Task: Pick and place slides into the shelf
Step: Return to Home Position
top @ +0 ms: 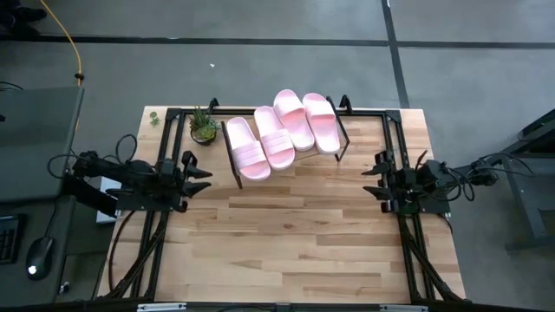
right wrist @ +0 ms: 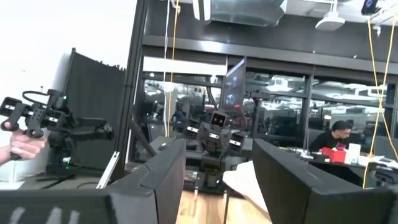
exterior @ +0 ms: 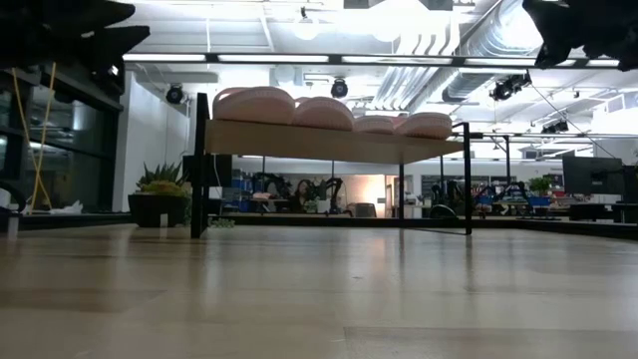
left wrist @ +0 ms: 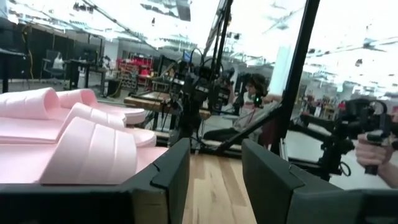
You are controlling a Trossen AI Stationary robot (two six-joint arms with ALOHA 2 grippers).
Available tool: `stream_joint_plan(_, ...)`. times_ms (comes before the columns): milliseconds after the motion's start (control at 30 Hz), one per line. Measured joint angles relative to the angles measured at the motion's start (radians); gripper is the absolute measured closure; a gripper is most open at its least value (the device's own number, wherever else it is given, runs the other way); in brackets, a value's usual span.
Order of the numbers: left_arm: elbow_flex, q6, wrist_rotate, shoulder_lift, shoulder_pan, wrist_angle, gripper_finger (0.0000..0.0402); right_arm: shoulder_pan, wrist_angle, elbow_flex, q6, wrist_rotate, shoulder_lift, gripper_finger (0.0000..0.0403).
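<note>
Several pale pink slides (top: 282, 133) lie side by side on the shelf (top: 342, 147), a slanted board in a thin black frame at the table's far middle; in the low view the slides (exterior: 329, 110) rest on the raised board (exterior: 329, 142). The left wrist view shows the nearest slides (left wrist: 81, 146) close by. My left gripper (top: 205, 174) hovers open at the table's left edge, left of the shelf. My right gripper (top: 368, 178) hovers open at the right edge, right of the shelf. Neither touches anything.
A small potted plant (top: 204, 127) stands at the far left, beside the shelf. Black frame rails (top: 395, 139) run along the table's sides. Bare wooden tabletop (top: 286, 243) stretches from the shelf to the near edge. A person's hand (right wrist: 22, 146) shows in the room beyond.
</note>
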Motion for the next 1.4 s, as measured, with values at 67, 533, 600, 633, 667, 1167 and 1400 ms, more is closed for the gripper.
stream_joint_plan(67, -0.026, 0.003, 0.0, 0.0, 0.0, 0.045, 0.0273, 0.0, -0.011, 0.0, 0.004, 0.001, 0.0, 0.0226)
stream_joint_plan(533, -0.045, 0.01, -0.013, 0.0, 0.0, 0.013, 0.0273, 0.0, -0.075, -0.001, 0.031, 0.002, 0.0, 0.0226)
stream_joint_plan(600, -0.045, 0.024, -0.013, 0.0, 0.0, 0.001, 0.0273, 0.0, -0.098, -0.001, 0.031, 0.002, 0.0, 0.0226)
stream_joint_plan(633, -0.045, 0.028, -0.013, 0.0, 0.0, -0.009, 0.0273, 0.0, -0.114, -0.001, 0.031, 0.003, 0.0, 0.0226)
stream_joint_plan(667, -0.045, 0.033, -0.014, 0.0, 0.0, -0.014, 0.0273, 0.0, -0.131, -0.001, 0.032, 0.006, 0.0, 0.0226)
stream_joint_plan(1167, -0.044, 0.06, -0.039, 0.001, 0.0, -0.088, 0.0273, 0.0, -0.307, -0.002, 0.042, 0.064, 0.0, 0.0226)
stream_joint_plan(1400, -0.044, 0.063, -0.038, 0.001, 0.0, -0.087, 0.0273, 0.0, -0.337, -0.002, 0.04, 0.086, 0.001, 0.0226)
